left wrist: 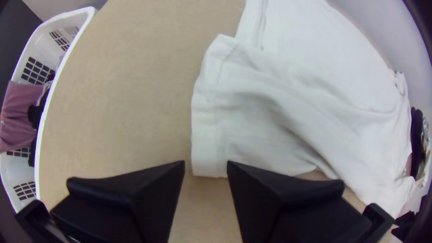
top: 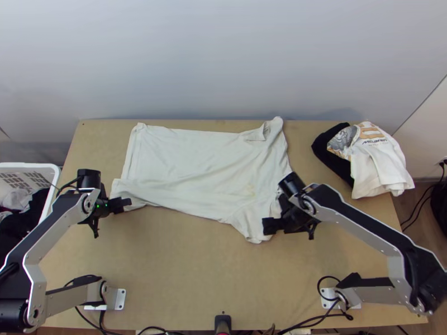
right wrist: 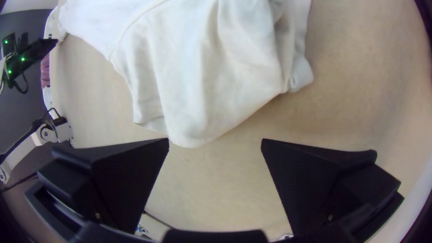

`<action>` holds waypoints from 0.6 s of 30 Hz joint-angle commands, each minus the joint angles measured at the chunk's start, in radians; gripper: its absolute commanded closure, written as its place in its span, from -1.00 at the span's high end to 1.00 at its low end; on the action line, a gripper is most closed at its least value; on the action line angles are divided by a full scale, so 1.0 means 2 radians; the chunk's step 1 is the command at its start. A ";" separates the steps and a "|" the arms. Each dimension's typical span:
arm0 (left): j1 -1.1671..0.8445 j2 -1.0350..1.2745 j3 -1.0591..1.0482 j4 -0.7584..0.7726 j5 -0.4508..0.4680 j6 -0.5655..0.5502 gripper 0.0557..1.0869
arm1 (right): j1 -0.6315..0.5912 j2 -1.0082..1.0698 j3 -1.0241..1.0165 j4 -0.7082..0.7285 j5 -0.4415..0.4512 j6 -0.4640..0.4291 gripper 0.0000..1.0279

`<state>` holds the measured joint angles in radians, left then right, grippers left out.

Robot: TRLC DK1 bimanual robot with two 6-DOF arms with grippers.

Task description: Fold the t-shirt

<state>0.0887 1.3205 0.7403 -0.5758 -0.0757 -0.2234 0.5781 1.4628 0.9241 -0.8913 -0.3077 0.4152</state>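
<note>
The white t-shirt (top: 190, 162) stretches left to right across the wooden table (top: 184, 268), just beyond both grippers. Its near hem corner (left wrist: 208, 148) lies right at the left gripper (left wrist: 206, 163) — apparently the closer one — and its near sleeve (right wrist: 191, 99) just past the right gripper (right wrist: 215, 140). Both pincers are parted, gripping nothing. The knit looks soft: a stitched, squared hem, rippled cloth by the sleeve.

White garment (top: 381, 170) on worktop (top: 184, 262): dark lettering (top: 374, 142) reads "McLaren"; orange marking (top: 370, 132) above, illegible; smaller line (top: 378, 146) below, illegible.
</note>
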 commanded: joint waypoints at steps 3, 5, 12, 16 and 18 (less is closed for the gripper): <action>-0.001 -0.031 -0.013 0.033 0.000 0.004 -0.92 | 0.028 0.041 0.013 0.021 -0.003 0.003 -0.52; -0.001 -0.041 -0.011 0.032 0.000 0.004 -0.92 | 0.027 0.041 0.016 0.023 -0.003 -0.002 -0.75; 0.004 -0.077 -0.005 0.002 0.000 0.007 -0.92 | 0.017 -0.020 0.010 0.012 0.000 -0.008 -0.94; 0.006 -0.100 -0.017 -0.007 0.000 0.014 -0.92 | 0.014 -0.057 -0.002 -0.016 -0.001 -0.018 -0.94; 0.006 -0.102 -0.026 0.000 0.000 0.014 -0.89 | 0.015 -0.069 -0.011 -0.022 -0.001 -0.019 -0.94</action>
<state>0.0948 1.1690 0.7189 -0.5678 -0.0769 -0.2058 0.6128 1.4162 0.9356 -0.8921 -0.3115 0.3920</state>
